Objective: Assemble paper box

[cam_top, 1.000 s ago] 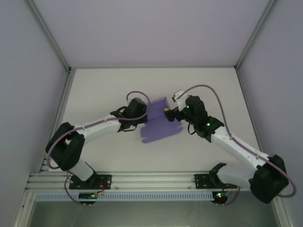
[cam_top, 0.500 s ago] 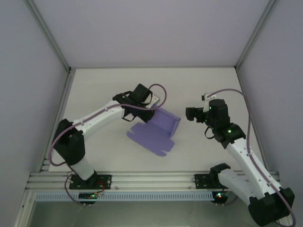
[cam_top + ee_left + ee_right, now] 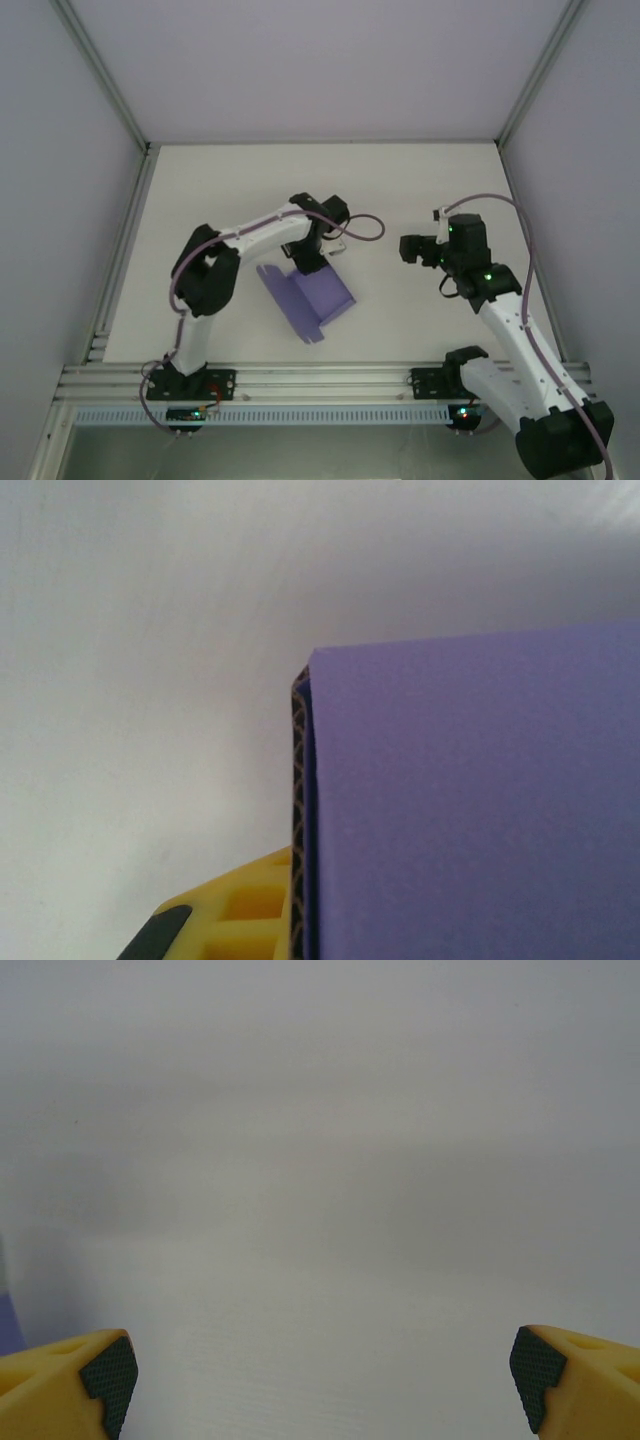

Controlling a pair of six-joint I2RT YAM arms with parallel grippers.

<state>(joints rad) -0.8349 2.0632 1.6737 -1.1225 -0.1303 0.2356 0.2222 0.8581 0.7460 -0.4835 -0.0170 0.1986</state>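
- Top external view: the paper box (image 3: 312, 300) lies on the white table (image 3: 420, 180) as a partly folded lilac-purple blank. Its flat part is on the surface, and one panel is raised along the side nearest the left arm.
- Left gripper (image 3: 306, 262) points down onto the far end of the paper box, at the raised panel, and is clamped on the card there.
- Left wrist view: the purple card (image 3: 470, 800) is seen close up, with its corrugated cut edge running upright. One yellow finger (image 3: 235, 910) presses against that edge from the left.
- Right gripper (image 3: 408, 248) is well apart from the paper box, off to its right and a little farther up the table. It faces toward the box and touches nothing.
- Right wrist view: the right gripper (image 3: 320, 1390) has its jaws spread wide, with only bare white table between the yellow, dark-padded fingertips (image 3: 105, 1375).
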